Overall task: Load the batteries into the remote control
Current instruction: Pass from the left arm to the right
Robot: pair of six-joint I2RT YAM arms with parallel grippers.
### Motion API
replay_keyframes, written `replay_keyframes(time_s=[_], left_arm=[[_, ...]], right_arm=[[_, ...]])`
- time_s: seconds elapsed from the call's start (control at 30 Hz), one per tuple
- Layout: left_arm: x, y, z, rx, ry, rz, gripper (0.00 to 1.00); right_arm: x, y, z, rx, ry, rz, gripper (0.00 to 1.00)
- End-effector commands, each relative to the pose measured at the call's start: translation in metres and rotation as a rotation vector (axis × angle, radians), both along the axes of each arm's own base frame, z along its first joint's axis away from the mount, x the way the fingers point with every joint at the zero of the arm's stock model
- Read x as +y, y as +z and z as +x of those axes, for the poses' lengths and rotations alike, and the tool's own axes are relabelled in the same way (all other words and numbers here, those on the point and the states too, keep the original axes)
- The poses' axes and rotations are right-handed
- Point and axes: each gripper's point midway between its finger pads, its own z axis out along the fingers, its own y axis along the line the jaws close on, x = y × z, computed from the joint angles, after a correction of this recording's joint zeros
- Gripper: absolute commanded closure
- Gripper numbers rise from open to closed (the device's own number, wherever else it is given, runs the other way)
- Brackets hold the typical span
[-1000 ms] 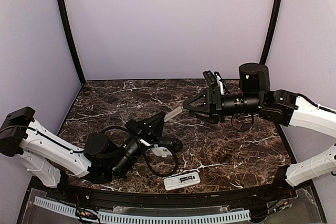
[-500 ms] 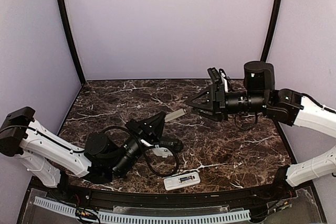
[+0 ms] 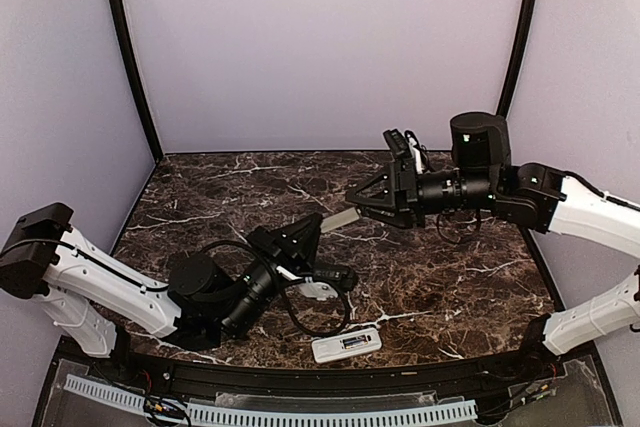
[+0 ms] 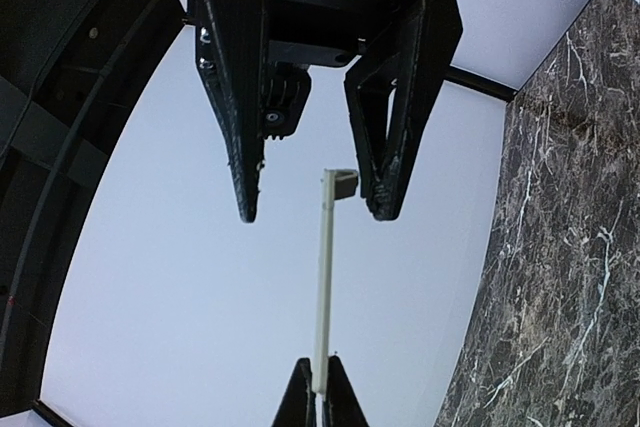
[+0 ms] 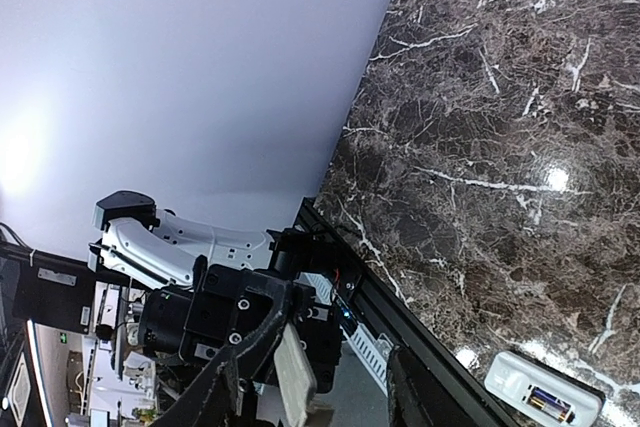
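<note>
top view: the left gripper (image 3: 306, 233) clamps the cover (image 3: 339, 219), its long axis pointing into the spread right gripper (image 3: 352, 201); the remote (image 3: 346, 344) lies well apart from the cover, on the near side. left wrist view: the free end of the cover sits between the right fingers (image 4: 383, 162). right wrist view: a battery (image 5: 548, 404) already lies inside the remote.

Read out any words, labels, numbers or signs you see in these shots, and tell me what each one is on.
No text can be read.
The remote shows no legible print.
Any print on the battery in its compartment is too small and blurred to read.
The grey cover looks blank.
</note>
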Motion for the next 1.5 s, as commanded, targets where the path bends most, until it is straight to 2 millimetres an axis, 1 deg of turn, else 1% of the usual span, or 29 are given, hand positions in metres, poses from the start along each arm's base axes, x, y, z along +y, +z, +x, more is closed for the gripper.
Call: replay_keyframes(time_s=[0.0, 0.1, 0.13, 0.4, 0.67, 0.83, 1.03, 1.17, 1.33, 1.4, 1.47], left_arm=[[0.008, 0.032, -0.003, -0.032, 0.004, -0.139, 1.00], [0.008, 0.032, -0.002, -0.032, 0.005, -0.139, 1.00], [0.008, 0.032, -0.002, -0.030, 0.006, -0.139, 1.00], [0.009, 0.031, 0.002, -0.035, 0.026, -0.131, 1.00], [0.006, 0.030, 0.003, -0.049, 0.037, -0.125, 1.00], [0.009, 0.030, 0.004, -0.048, 0.047, -0.127, 1.00], [0.010, 0.030, 0.006, -0.049, 0.053, -0.127, 1.00], [0.011, 0.030, 0.008, -0.052, 0.058, -0.128, 1.00], [0.012, 0.029, 0.009, -0.054, 0.061, -0.127, 1.00], [0.012, 0.030, 0.009, -0.056, 0.061, -0.127, 1.00], [0.012, 0.029, 0.008, -0.057, 0.059, -0.126, 1.00]], right_arm=[[0.013, 0.018, -0.005, -0.023, 0.083, 0.039, 0.55], [0.016, 0.015, -0.007, -0.010, 0.103, 0.034, 0.64], [0.016, 0.013, -0.007, -0.004, 0.104, 0.030, 0.65], [0.012, 0.003, -0.013, 0.040, 0.111, 0.015, 0.67], [0.016, -0.003, -0.017, 0.062, 0.138, 0.004, 0.75], [0.015, -0.010, -0.020, 0.082, 0.144, -0.011, 0.74], [0.015, -0.014, -0.022, 0.100, 0.152, -0.021, 0.77], [0.014, -0.020, -0.023, 0.114, 0.155, -0.041, 0.74], [0.015, -0.020, -0.023, 0.113, 0.159, -0.046, 0.72], [0.015, -0.021, -0.022, 0.111, 0.155, -0.048, 0.77], [0.015, -0.020, -0.021, 0.107, 0.152, -0.045, 0.84]])
